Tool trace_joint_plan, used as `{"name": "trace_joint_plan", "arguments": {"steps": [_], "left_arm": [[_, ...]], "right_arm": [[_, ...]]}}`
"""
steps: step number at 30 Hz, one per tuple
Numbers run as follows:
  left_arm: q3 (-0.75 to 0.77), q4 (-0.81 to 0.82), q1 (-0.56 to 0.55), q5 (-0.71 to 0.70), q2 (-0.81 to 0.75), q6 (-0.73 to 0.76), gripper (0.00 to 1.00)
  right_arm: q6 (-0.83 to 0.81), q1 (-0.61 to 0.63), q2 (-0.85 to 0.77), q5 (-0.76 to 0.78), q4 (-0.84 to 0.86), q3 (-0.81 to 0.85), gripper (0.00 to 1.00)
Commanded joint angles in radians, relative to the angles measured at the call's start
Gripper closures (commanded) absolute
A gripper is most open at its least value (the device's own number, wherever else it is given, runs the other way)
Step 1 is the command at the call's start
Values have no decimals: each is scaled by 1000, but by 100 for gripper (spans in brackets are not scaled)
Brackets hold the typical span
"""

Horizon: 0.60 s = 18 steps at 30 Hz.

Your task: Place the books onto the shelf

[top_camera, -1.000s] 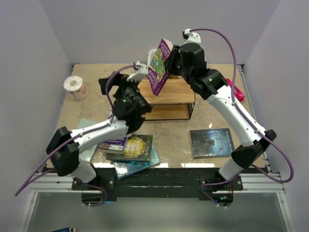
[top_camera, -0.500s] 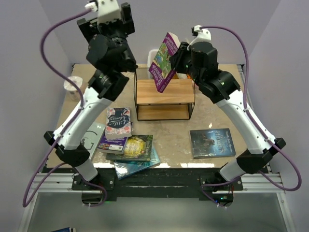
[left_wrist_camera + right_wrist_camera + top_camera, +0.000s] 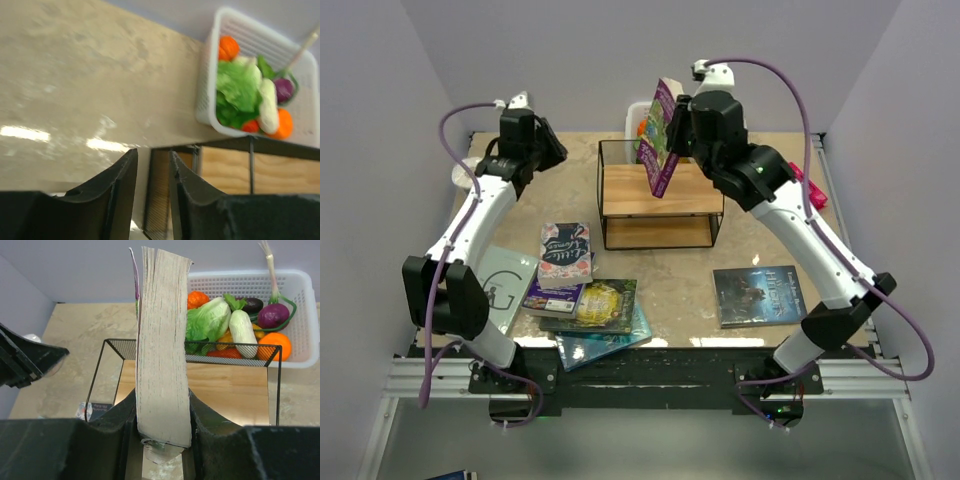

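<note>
Right claw clenched on a book above the shelf; left claw slightly parted, empty.
Nothing shelved yet; the other books lie on the table.

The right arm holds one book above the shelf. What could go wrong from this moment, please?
1. The right gripper pinches the purple book only at one end, so it may tilt or slip on the way down.
2. The book could catch on the black wire frame of the shelf instead of going in.
3. The vegetable basket stands just behind the shelf; a push too far back might knock it.
</note>
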Motion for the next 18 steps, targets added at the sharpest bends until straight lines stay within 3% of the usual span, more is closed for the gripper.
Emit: {"name": "trace_joint_plan", "arguments": {"steps": [1,7,14,18], "left_arm": [[-15,127,-17,328,-17,-115,71],[-167,209,-17,338,-67,-141,71],[-268,229,-17,385,-64,-147,71],[-306,243,-17,422,-67,-144,71]], "right_arm": [[-90,87,48,191,81,94,100],[-150,202,96,476,145,82,100],[-137,256,91,566,386,-110,100],[-186,301,149,609,518,-135,100]]}}
